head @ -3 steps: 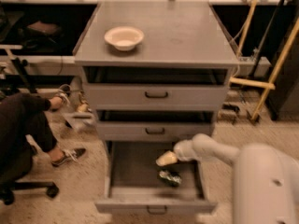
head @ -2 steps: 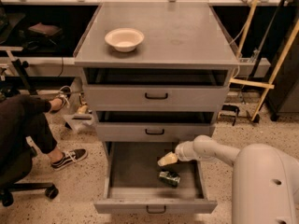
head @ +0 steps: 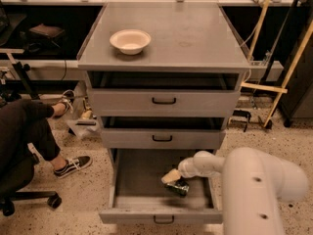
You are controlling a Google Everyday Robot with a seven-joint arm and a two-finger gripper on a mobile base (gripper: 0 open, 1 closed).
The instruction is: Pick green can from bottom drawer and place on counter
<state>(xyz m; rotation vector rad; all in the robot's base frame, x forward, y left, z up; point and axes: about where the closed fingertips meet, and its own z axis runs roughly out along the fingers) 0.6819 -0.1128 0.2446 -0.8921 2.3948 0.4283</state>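
Nearby: two partly open grey drawers (head: 162, 138) stand above the gripper (head: 171, 176). A seated person's leg (head: 29, 131) and black sneaker (head: 73, 164) are well off to its left. The robot's bulky white arm (head: 259, 180) fills the corner to its right.
In the way: the middle drawer's front overhangs the back of the open bottom drawer (head: 146, 214), just above the gripper.
Gripper: a pale tip down inside the bottom drawer; I cannot tell whether it is open or closed.
Green can (head: 179, 188): lies on the drawer's dark floor just below the gripper; contact cannot be told.
Materials: shiny creased can; matte grey metal drawers with thin black handles.
Bench (head: 190, 33): a flat grey slab far above the gripper, with a round white bowl (head: 130, 41) on its left.
Change: the gripper has dropped closer to the can; the can lies where it was.
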